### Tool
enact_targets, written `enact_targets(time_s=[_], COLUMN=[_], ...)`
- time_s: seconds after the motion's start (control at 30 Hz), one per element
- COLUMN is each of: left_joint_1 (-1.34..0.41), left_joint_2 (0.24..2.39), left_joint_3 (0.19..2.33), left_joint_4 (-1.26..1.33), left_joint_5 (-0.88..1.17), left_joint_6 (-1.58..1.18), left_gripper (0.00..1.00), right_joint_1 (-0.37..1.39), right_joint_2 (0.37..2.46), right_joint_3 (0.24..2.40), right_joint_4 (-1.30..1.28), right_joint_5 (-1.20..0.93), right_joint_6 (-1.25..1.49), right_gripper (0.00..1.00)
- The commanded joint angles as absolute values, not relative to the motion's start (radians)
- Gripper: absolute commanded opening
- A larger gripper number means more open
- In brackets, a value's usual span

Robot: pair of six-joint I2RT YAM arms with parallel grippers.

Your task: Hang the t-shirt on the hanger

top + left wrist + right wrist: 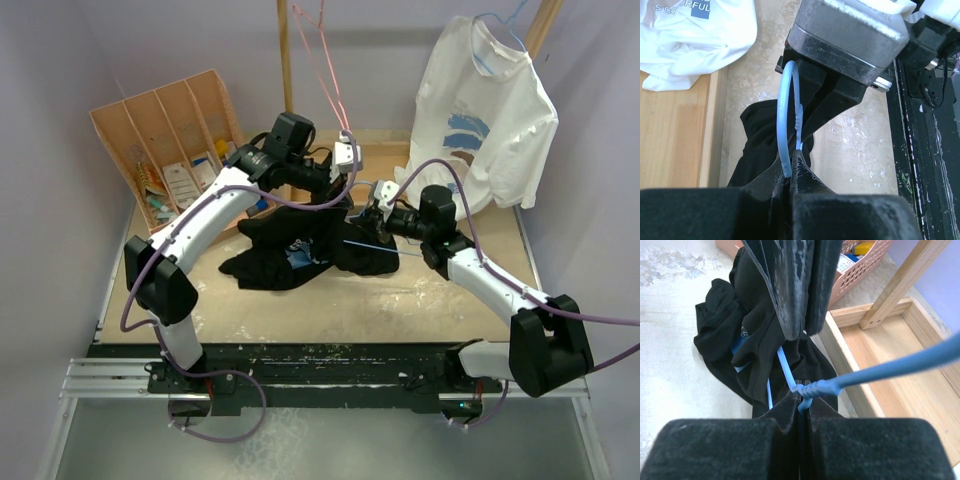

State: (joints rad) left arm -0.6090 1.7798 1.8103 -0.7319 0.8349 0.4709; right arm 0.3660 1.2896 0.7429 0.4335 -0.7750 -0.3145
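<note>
Left fingers point(812, 182) and right fingers point(782, 415) both sit shut, only the right ones pinching the hanger point(815, 387), a stiff, slippery wire. The limp t-shirt point(270, 265), frame centre, likely wants a collar grip.

One fixed camera looks down from above and behind me over the table point(350, 300); my two wrist cameras sit close, sharing the t-shirt point(270, 265) and hanger point(880, 372).
</note>
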Motion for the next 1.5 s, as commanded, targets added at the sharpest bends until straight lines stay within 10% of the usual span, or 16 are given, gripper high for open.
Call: enact_targets(time_s=[0.0, 0.83, 1.47], left_joint_1=[-0.633, -0.706, -0.704], left_joint_2=[1.793, 1.792, 1.690], left_joint_3=[1.845, 1.750, 1.661], left_joint_4=[-0.648, -0.582, -0.606], left_joint_5=[0.868, 0.883, 0.769], left_joint_6=[0.433, 0.394, 0.457], left_gripper=[0.00, 0.02, 0.61], right_joint_1=[0.373, 0.382, 0.382], right_joint_2=[1.284, 1.252, 1.243], right_joint_3=[0.737, 0.718, 0.709], right_joint_4=[0.511, 0.615, 0.640], right_joint_5=[-0.805, -0.820, -0.812], right_joint_6=[-0.295, -0.224, -0.229], right_gripper=[0.00, 0.00, 0.00])
